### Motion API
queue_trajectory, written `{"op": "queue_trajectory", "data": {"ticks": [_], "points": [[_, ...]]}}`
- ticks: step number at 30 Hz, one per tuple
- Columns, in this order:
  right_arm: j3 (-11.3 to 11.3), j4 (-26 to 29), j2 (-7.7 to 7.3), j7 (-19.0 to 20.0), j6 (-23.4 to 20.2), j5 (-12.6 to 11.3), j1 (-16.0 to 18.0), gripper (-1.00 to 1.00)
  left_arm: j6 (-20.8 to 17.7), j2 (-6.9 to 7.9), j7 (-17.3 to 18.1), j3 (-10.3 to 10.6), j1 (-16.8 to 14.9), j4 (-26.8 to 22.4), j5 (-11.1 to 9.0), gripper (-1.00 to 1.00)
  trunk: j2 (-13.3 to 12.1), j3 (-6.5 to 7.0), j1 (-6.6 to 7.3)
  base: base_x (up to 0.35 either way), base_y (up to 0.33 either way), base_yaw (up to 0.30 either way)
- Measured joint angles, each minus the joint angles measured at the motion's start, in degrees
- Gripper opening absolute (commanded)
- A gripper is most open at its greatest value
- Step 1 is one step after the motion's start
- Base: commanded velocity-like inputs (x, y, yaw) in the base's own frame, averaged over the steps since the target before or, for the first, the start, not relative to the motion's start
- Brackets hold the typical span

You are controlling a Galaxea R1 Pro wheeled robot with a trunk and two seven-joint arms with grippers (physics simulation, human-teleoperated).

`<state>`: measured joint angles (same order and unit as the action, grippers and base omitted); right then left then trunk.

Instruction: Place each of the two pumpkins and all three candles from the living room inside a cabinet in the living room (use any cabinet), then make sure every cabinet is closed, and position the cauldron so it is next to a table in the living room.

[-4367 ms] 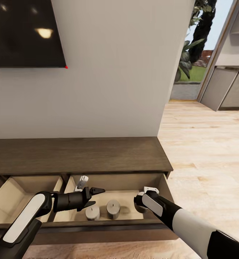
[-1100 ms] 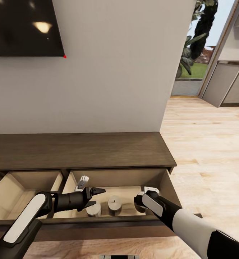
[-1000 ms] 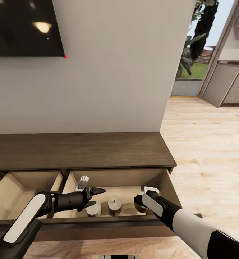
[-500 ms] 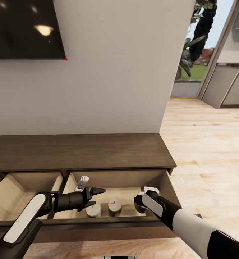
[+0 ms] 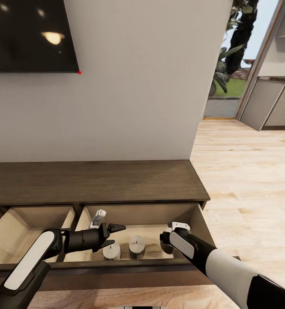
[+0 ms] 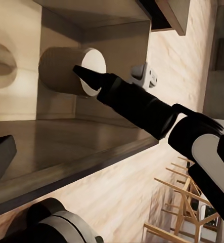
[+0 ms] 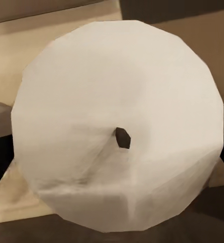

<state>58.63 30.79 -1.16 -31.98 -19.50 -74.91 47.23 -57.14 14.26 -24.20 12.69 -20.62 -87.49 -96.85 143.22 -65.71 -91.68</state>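
Hardly anything has moved since the earlier frames: only the whole head view has shifted a little, which is taken as a small move of the camera, while both arms are found in the same pose over the open drawer [image 5: 183,214] of the cabinet [image 5: 95,182]. Two candles are standing upright inside this drawer, the first candle [image 5: 111,251] just beside the second candle [image 5: 136,246], near the front wall. A third candle [image 7: 117,101] is seen from very close in the right wrist view, its top with the dark wick turned to the camera and a dark finger at each side of it, so the right gripper [image 6: 86,76] is judged to be closed around it, low inside the drawer. The left gripper [image 5: 114,234] is held level above the first candle, with its jaws spread apart and nothing between them. The left forearm is stretched across toward the right, and the right forearm is reached forward and down into the drawer. The candles are expected to be light and stiff, with a smooth round side that could slip or roll; a hold across the middle of the body is considered the safest. It is judged that the third candle should be let go only when its base is resting on the drawer floor, well apart from the others, so that none is knocked over.
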Motion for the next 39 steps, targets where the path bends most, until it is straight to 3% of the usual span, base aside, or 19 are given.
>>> {"op": "queue_trajectory", "data": {"ticks": [5, 9, 12, 22, 26, 31, 39], "points": [[0.26, -0.06, -0.07, 0.0, 5.23, 0.32, -0.01, 1.0, 0.0, -0.05, -0.01, 0.0, 0.0, 0.0, 0.01, 1.0, 0.0, 0.0, 0.0, 0.0, 0.0, 0.0], [0.23, -0.31, -0.3, 0.0, 9.33, 4.5, -0.02, 1.0, 0.0, -0.13, -0.02, 0.0, 0.0, 0.01, 0.0, 1.0, 0.0, 0.0, 0.0, 0.0, 0.0, 0.0], [0.18, -1.72, -0.15, 0.01, 9.78, 5.42, -0.02, 1.0, 0.0, -0.14, -0.02, 0.0, 0.0, 0.0, 0.02, 1.0, 0.0, 0.0, 0.0, 0.0, 0.0, 0.0], [0.21, -4.04, 0.0, 0.47, 9.6, 5.85, -0.01, 1.0, 0.0, -0.14, 0.0, 0.0, 0.0, 0.0, 0.02, 1.0, 0.0, 0.0, 0.0, 0.0, 0.0, 0.0], [0.15, -4.1, 0.02, 3.44, 8.56, 5.39, -0.02, 1.0, 0.0, -0.1, -0.01, 0.0, -0.01, 0.01, 0.04, 1.0, 0.0, 0.0, 0.0, 0.0, 0.0, 0.0], [-0.14, -4.28, 0.01, 8.77, 3.61, 5.43, -0.01, 1.0, 0.0, -0.08, -0.01, 0.0, 0.0, 0.01, 0.03, 1.0, 0.0, 0.0, 0.0, 0.0, 0.0, 0.0], [-0.31, -4.33, 0.0, 9.21, 2.57, 5.39, -0.01, 1.0, 0.0, -0.05, -0.01, 0.0, 0.0, 0.0, 0.03, 1.0, 0.0, 0.0, 0.0, 0.0, 0.0, 0.0]]}}
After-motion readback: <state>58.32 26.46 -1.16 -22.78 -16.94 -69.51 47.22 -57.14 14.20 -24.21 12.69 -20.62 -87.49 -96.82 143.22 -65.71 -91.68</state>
